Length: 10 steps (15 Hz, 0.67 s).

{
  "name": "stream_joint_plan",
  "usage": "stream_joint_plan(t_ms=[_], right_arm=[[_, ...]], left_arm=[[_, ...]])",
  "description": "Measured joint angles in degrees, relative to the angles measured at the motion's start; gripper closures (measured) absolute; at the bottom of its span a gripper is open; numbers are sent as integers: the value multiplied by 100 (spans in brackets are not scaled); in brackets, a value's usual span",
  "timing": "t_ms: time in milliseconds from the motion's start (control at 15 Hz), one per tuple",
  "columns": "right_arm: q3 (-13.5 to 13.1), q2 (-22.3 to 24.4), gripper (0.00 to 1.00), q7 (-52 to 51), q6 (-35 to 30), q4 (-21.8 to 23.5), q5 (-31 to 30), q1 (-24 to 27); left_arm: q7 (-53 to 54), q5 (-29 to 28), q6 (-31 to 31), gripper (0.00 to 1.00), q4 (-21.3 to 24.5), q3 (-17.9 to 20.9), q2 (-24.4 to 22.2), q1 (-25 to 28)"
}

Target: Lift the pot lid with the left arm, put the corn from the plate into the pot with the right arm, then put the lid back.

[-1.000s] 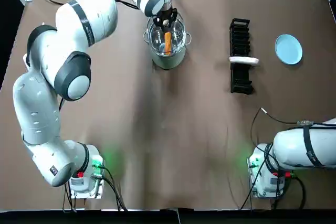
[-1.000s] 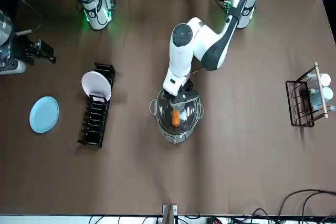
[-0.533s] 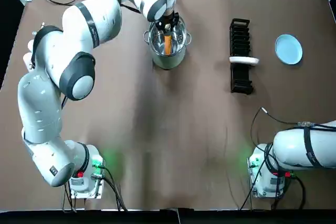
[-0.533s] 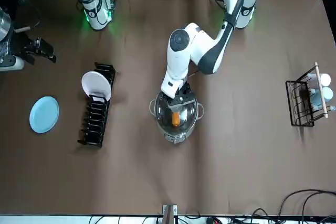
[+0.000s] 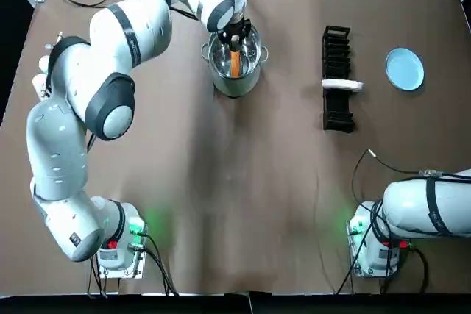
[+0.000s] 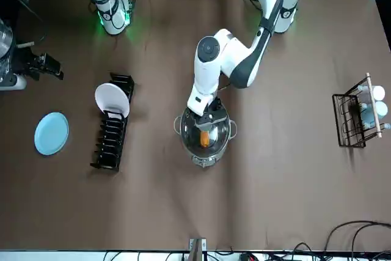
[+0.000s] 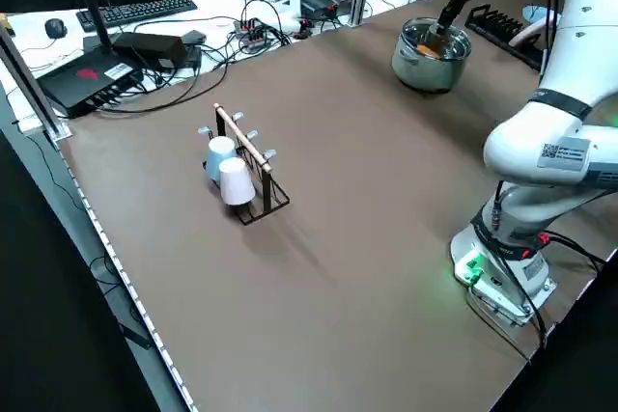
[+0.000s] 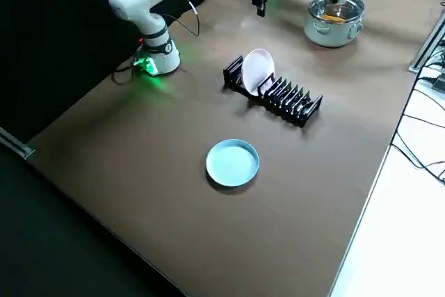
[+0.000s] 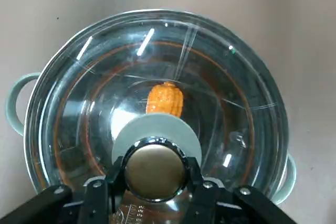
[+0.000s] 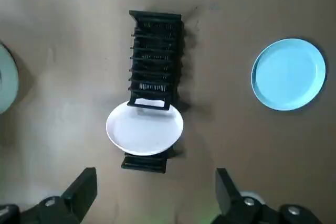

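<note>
Replacing the lid [image 9: 220,103] seems your step: left gripper [image 9: 155,174] pinches its knob [image 9: 155,162], pot [image 9: 11,106] and corn [image 9: 164,98] directly beneath. Next, let go and rise. Right gripper [image 10: 155,190] idles, spread.

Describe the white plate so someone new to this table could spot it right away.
On the robot's right half of the table stands a black rack. The white plate stands on edge in it, the only thing it holds; the blue plate nearby lies flat on the table.
</note>
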<state>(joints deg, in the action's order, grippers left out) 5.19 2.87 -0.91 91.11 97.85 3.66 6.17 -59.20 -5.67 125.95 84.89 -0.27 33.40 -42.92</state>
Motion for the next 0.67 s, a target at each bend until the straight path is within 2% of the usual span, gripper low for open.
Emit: stream_joint_plan(t_ms=[333,667], right_arm=[[81,54,0,-13,384,330,0,-14],[19,67,0,-3,751,396,6,69]], left_arm=[[-1,0,19,50,-5,5,11,0],[-2,-2,272,43,-14,31,70,3]])
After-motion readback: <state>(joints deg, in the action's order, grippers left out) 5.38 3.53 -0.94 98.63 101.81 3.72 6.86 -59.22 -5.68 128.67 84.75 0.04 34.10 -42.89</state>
